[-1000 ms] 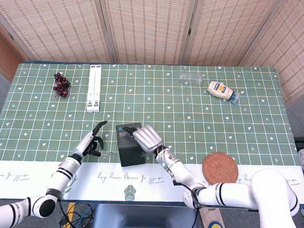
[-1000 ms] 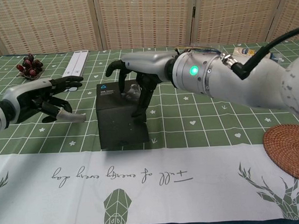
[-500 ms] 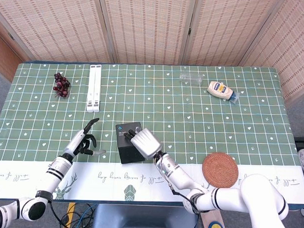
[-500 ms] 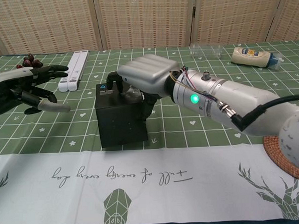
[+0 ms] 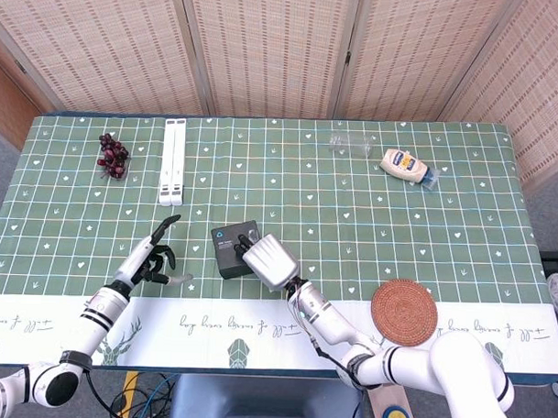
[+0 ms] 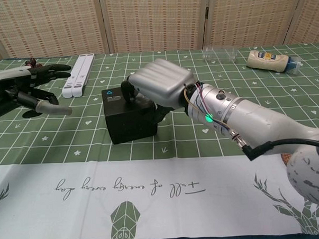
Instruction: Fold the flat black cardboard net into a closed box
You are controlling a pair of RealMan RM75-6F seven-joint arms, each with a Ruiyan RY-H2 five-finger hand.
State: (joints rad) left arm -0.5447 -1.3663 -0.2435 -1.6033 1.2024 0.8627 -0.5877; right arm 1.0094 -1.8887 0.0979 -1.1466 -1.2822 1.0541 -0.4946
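We see a black box [image 5: 228, 251] with a small blue mark, a green cloth [image 5: 307, 192] gridded white with tiny hearts, dark red grapes [image 5: 112, 155] upper left, and a rust-brown coaster [image 5: 405, 310] lower right.

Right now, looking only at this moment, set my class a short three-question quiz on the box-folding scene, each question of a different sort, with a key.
1. True or false: the right hand rests on top of the black box.
2. Which hand is held apart from the box with its fingers spread? A) left hand B) right hand C) both
3. Fill in: the woven round coaster lies on the robot's ____ side of the box.

Key
1. True: its fingers lie on the box's top.
2. A: the left hand hangs apart from the box, holding nothing.
3. Right.
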